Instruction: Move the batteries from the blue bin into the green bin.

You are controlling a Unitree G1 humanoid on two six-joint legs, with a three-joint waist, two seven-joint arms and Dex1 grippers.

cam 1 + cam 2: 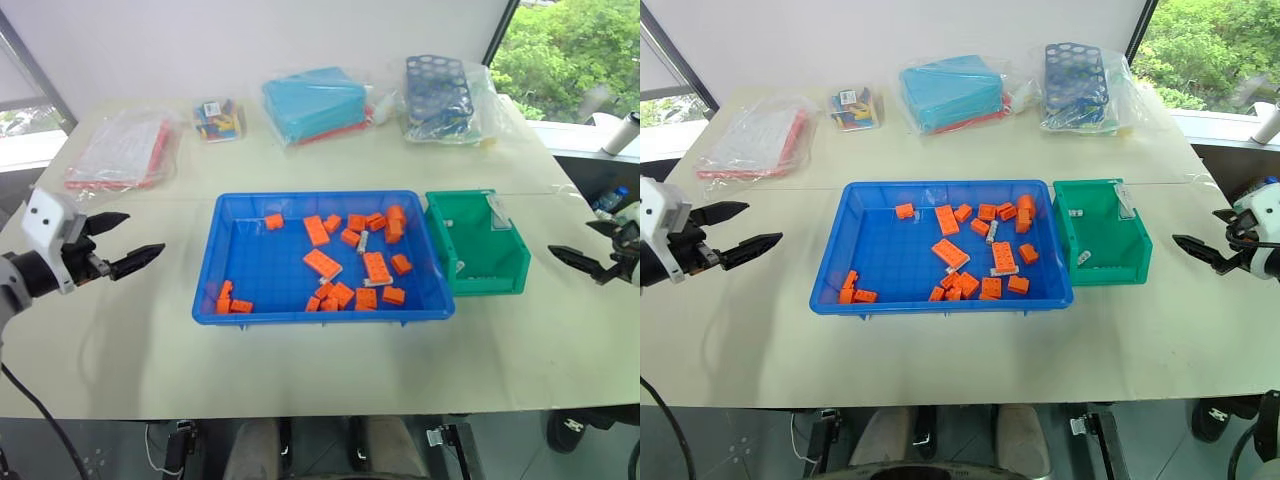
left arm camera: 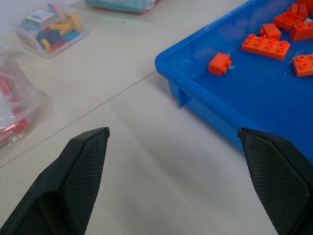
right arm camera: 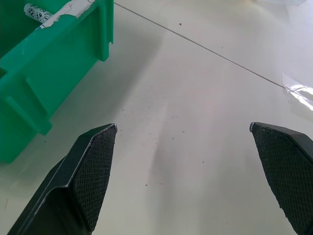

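The blue bin (image 1: 262,268) lies mid-table, holding several orange bricks (image 1: 322,263) and a few small silver batteries, one (image 1: 363,241) near its middle. Against its right side stands the green bin (image 1: 503,284), with two batteries (image 1: 447,223) on its floor; one of them (image 3: 36,11) also shows in the right wrist view. My left gripper (image 1: 145,232) hovers open to the left of the blue bin, its fingers (image 2: 83,166) wide apart above bare table by the bin's corner (image 2: 168,63). My right gripper (image 1: 570,238) hovers open to the right of the green bin, holding nothing.
Along the table's far edge sit a red-and-white packet in plastic (image 1: 125,150), a small box of coloured pieces (image 1: 220,120), a teal box wrapped in plastic (image 1: 315,105) and a bagged blue tube rack (image 1: 440,95). A bottle (image 1: 622,132) stands off the table, far right.
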